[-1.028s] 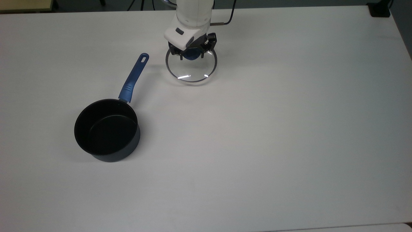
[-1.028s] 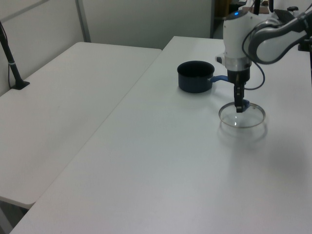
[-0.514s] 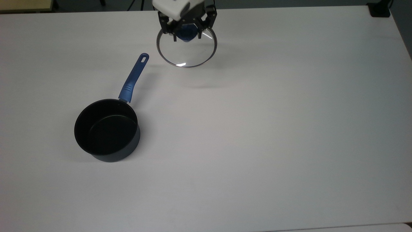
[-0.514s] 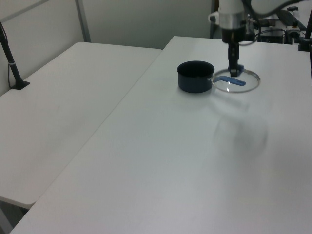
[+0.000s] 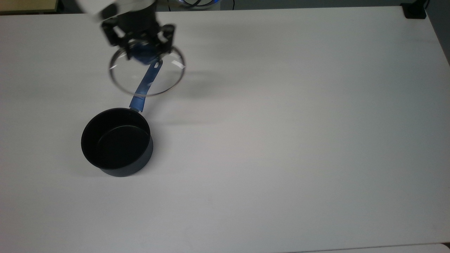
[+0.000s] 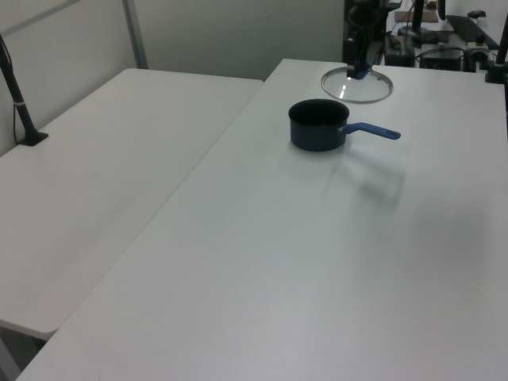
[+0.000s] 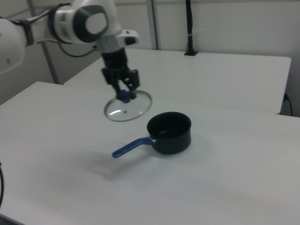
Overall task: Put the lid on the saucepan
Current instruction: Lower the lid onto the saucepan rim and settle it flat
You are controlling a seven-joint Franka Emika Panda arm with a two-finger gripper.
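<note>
The lid [image 5: 147,74] is held in the air by its blue knob [image 5: 143,54], which is pinched between the gripper [image 5: 140,47] jaws; the jaws are pressed against the knob on both sides. No contact w/ the surface [image 5: 281,140] is seen: a soft shadow of the lid is cast on the surface below it & to the top view's right. In the top view the lid is hung over the far end of the pan's handle [image 5: 146,82], the eyelet being seen through the glass just below the knob. The lid is tilted a little, its rim higher on the near side in the top view. The pan [image 5: 117,141] is stood upright on the surface, open & dark inside, near the top view's left, w/ the handle pointed toward the far edge & slightly right. In the left view the lid [image 6: 357,84] is seen beyond the pan [image 6: 318,124], w/ the gripper [image 6: 361,67] above it. In the right view the lid [image 7: 128,106] is hung to the right view's left of the pan [image 7: 169,132], apart from it & above the level of its rim, w/ the gripper [image 7: 123,92] on the knob. The lid is not yet on the pan.
</note>
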